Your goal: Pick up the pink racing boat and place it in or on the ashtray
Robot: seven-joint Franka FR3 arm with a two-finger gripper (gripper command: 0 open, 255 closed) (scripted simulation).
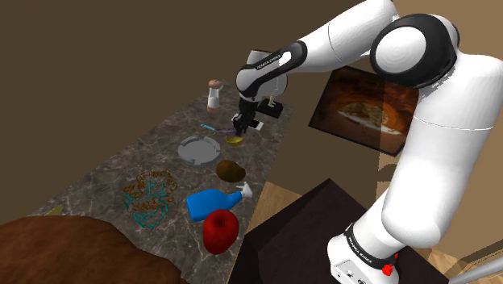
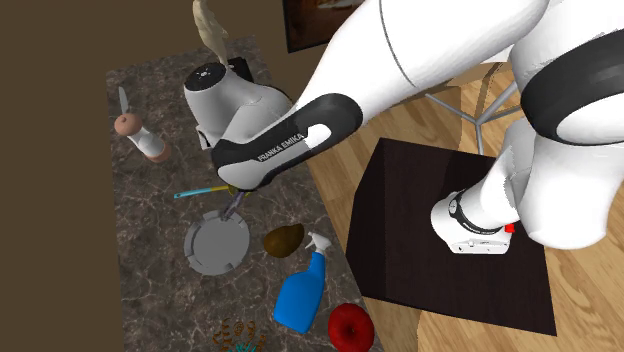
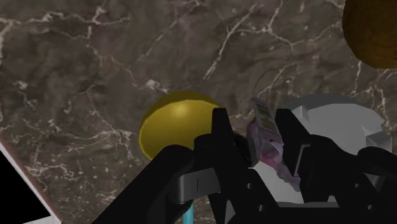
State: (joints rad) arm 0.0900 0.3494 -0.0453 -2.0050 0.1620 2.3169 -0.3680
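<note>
Noted the pink boat [image 3: 270, 147] clamped between the two black fingers of my gripper [image 3: 254, 130], which had closed on it. It was small and pale, with a whitish end poking up past the fingertips. I judged it lifted clear of the marble table [image 3: 95, 63]. The grey ashtray [image 3: 334, 118] lay just beyond one finger, its notched rim partly hidden by that finger. A yellow dome [image 3: 181, 121] sat just beyond the other. From the shoulder view the gripper [image 1: 242, 125] hung over the yellow dome [image 1: 234, 139], with the ashtray [image 1: 199, 150] just beside it and a brown lump [image 1: 231, 170] near both. Risks as I read them: the hold looked narrow, so a quick swing could twist the boat or let it slip. Letting go before I was centred would drop it on the dome or the bare marble. If I came down too low, a finger could catch the ashtray's rim and shove it.
</note>
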